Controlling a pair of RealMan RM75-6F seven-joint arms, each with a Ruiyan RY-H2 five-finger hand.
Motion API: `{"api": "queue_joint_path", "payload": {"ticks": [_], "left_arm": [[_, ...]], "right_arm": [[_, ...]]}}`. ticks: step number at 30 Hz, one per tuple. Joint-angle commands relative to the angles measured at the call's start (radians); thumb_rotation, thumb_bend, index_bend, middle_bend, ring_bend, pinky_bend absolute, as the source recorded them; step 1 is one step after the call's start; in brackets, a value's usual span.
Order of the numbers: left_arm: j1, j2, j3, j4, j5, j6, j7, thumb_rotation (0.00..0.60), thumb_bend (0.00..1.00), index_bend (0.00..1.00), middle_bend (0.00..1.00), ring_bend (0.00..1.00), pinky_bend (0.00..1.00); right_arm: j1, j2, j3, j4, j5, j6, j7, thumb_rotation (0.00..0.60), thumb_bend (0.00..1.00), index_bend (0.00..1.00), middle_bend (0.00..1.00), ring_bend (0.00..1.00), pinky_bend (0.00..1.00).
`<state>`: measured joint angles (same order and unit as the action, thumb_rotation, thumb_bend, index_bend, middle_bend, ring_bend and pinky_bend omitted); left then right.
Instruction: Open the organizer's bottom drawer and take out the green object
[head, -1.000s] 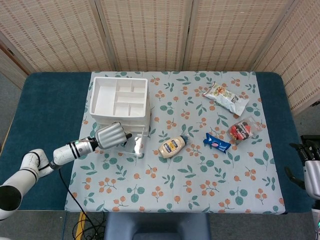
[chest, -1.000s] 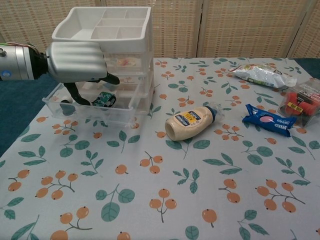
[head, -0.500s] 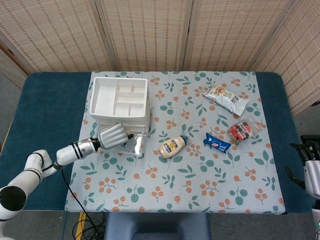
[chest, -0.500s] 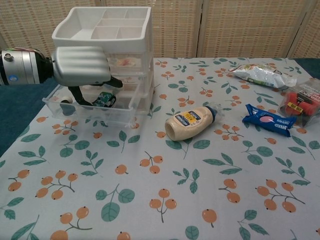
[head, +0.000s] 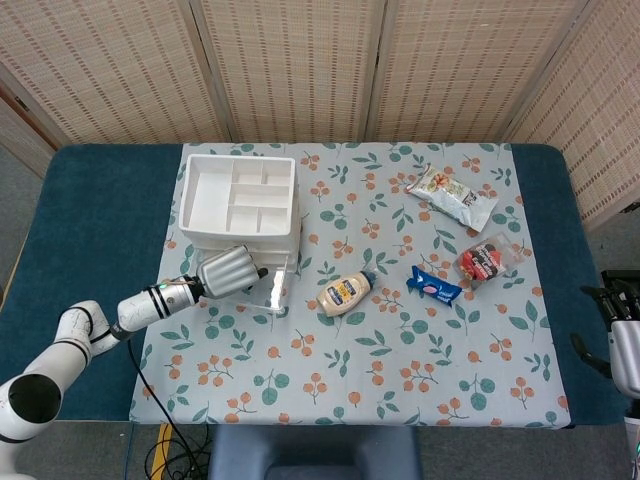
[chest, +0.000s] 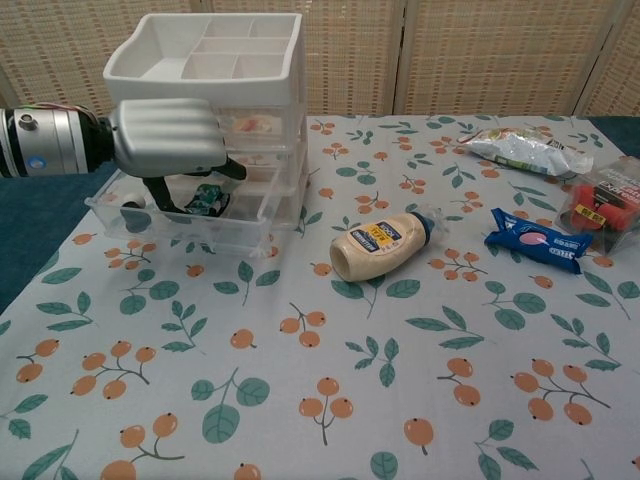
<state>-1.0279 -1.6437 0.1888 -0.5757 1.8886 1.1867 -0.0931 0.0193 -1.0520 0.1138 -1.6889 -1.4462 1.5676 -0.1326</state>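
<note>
The white organizer (head: 240, 195) stands at the table's back left, its clear bottom drawer (chest: 200, 232) pulled out toward me. A small green object (chest: 208, 197) lies inside that drawer. My left hand (chest: 168, 135) hovers over the drawer with dark fingers (chest: 160, 195) curled down inside, right beside the green object. Whether they grip it is hidden. In the head view the left hand (head: 228, 270) covers the drawer's contents. My right hand (head: 620, 340) rests off the table's right edge, fingers apart and holding nothing.
A mayonnaise bottle (chest: 383, 243) lies on its side just right of the drawer. Further right are a blue packet (chest: 532, 240), a red package (chest: 605, 205) and a snack bag (chest: 520, 150). Woven screens stand behind the table.
My left hand has shifted rightward over the drawer, and its fingers have come closer to the green object. The right hand has stayed still.
</note>
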Motion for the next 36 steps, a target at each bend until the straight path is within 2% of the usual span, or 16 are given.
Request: {"api": "queue_joint_path", "payload": {"ticks": [1, 6, 17, 36], "left_arm": [[0.000, -0.004, -0.001, 0.007, -0.002, 0.005, -0.005, 0.600, 0.10, 0.51, 0.97, 1.00, 1.00], [0.002, -0.005, -0.003, 0.013, -0.007, 0.015, -0.016, 0.600, 0.16, 0.54, 0.97, 1.00, 1.00], [0.020, 0.037, -0.019, -0.038, -0.027, 0.060, -0.006, 0.600, 0.17, 0.55, 0.97, 1.00, 1.00], [0.108, 0.240, -0.056, -0.321, -0.069, 0.140, 0.115, 0.600, 0.17, 0.55, 0.97, 1.00, 1.00]], "right_arm": [[0.000, 0.000, 0.000, 0.000, 0.000, 0.000, 0.000, 0.600, 0.29, 0.20, 0.29, 0.16, 0.25], [0.001, -0.001, 0.001, -0.001, 0.000, -0.001, -0.002, 0.600, 0.29, 0.20, 0.29, 0.16, 0.25], [0.005, -0.002, 0.003, 0.000, -0.005, -0.001, 0.000, 0.600, 0.29, 0.20, 0.29, 0.16, 0.25], [0.019, -0.006, 0.008, 0.008, -0.017, -0.007, 0.006, 0.600, 0.29, 0.20, 0.29, 0.16, 0.25]]}}
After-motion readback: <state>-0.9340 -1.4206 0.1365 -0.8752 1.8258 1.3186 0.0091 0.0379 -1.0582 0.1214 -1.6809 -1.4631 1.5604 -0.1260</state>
